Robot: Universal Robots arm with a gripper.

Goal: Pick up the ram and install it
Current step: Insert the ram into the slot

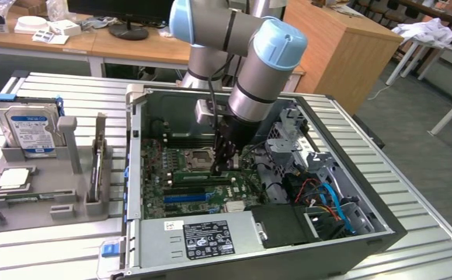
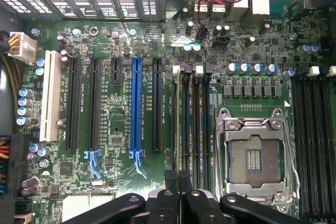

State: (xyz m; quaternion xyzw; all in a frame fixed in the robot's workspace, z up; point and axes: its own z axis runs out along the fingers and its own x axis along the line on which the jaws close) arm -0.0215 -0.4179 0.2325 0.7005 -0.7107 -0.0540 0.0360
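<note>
My gripper point(image 1: 224, 166) reaches down into the open computer case point(image 1: 382, 230), just beside the CPU socket point(image 1: 202, 156). The ram point(image 1: 198, 173) is a long thin green stick standing on edge along the memory slots, right under the fingertips. In the wrist view my gripper point(image 2: 177, 178) has its two black fingers nearly together, shut on the ram point(image 2: 175, 124). From here the ram is edge-on, a thin line running away over the first of the black memory slots point(image 2: 197, 124) next to the CPU socket point(image 2: 254, 156).
A grey parts holder point(image 1: 47, 201) on the slatted table at the exterior view's left carries a silver hard drive point(image 1: 32, 129) and a thin upright piece point(image 1: 100, 157). Inside the case are the power supply point(image 1: 202, 239), drive cage point(image 1: 292, 137) and coloured cables point(image 1: 327, 201). Expansion slots point(image 2: 135, 108) lie beside the memory slots.
</note>
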